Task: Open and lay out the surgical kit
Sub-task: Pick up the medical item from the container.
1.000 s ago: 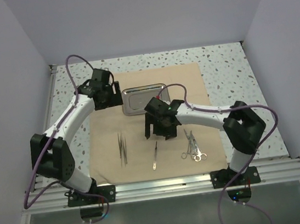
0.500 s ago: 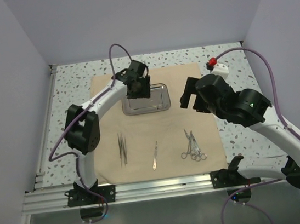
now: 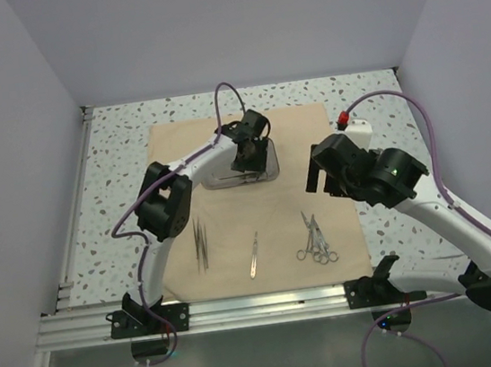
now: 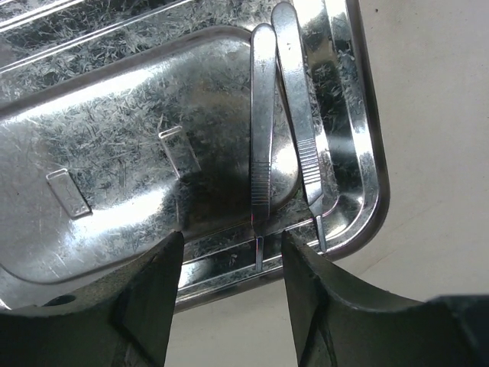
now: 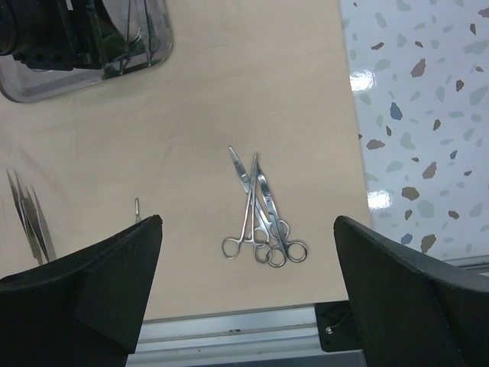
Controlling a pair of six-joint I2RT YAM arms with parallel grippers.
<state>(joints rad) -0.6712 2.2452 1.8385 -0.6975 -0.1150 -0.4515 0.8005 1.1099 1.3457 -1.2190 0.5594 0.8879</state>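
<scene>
A: Where's the kit?
B: On the speckled table (image 3: pixel 116 164). The tan cloth wrap (image 3: pixel 234 230) lies flat, with the shiny round-cornered steel tray (image 4: pixel 114 138) at its far middle.
A: What about the grippers?
B: The left gripper (image 4: pixel 229 252) part-hides the tray, fingers apart. The right gripper (image 5: pixel 246 223) gapes, empty. Ring-handled forceps (image 3: pixel 314 239) lie near-right, ribbed tweezers (image 4: pixel 262 138) in the tray.

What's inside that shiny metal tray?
Tweezers lie inside the tray, near one end. The left gripper hovering above covers part of it.

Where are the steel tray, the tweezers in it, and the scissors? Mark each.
steel tray (image 4: pixel 114 130), left wrist view, shiny floor.
tweezers (image 4: pixel 260 187), left wrist view, ribbed grip.
scissors (image 5: pixel 256 202), right wrist view, crossed shafts.
</scene>
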